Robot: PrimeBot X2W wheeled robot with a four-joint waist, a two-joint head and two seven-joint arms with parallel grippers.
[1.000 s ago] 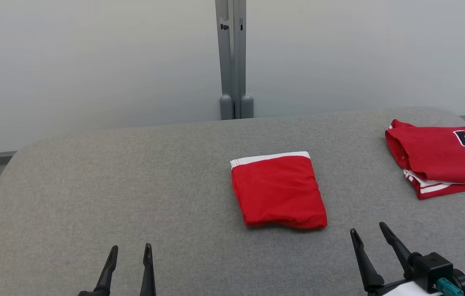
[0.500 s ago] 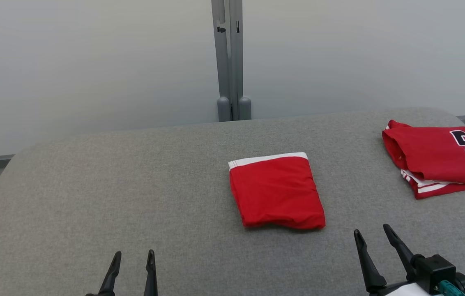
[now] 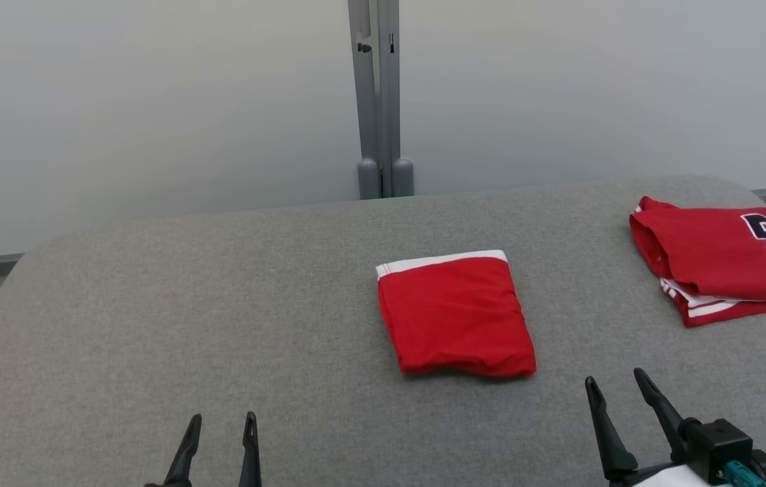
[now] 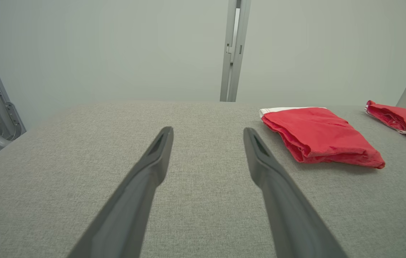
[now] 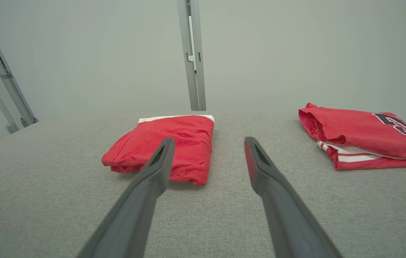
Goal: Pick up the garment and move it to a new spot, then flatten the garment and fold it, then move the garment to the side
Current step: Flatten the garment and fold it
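Observation:
A folded red garment with a white band (image 3: 454, 314) lies flat near the middle of the grey padded table (image 3: 220, 325); it also shows in the left wrist view (image 4: 319, 136) and the right wrist view (image 5: 169, 145). My left gripper (image 3: 222, 421) hovers open near the front edge, well left of the garment and empty. Just in front of the garment's right corner, my right gripper (image 3: 614, 382) stands open and holds nothing. In the wrist views the left gripper (image 4: 207, 132) and the right gripper (image 5: 208, 142) both have their fingers spread.
A second folded red garment with dark numerals (image 3: 721, 257) rests at the table's far right edge, also seen from the right wrist (image 5: 360, 134). A grey upright post (image 3: 376, 98) stands behind the table against a pale wall.
The whole head view shifted slightly, so the camera moved. Both grippers sit a little lower in the picture. The garments have not moved on the table.

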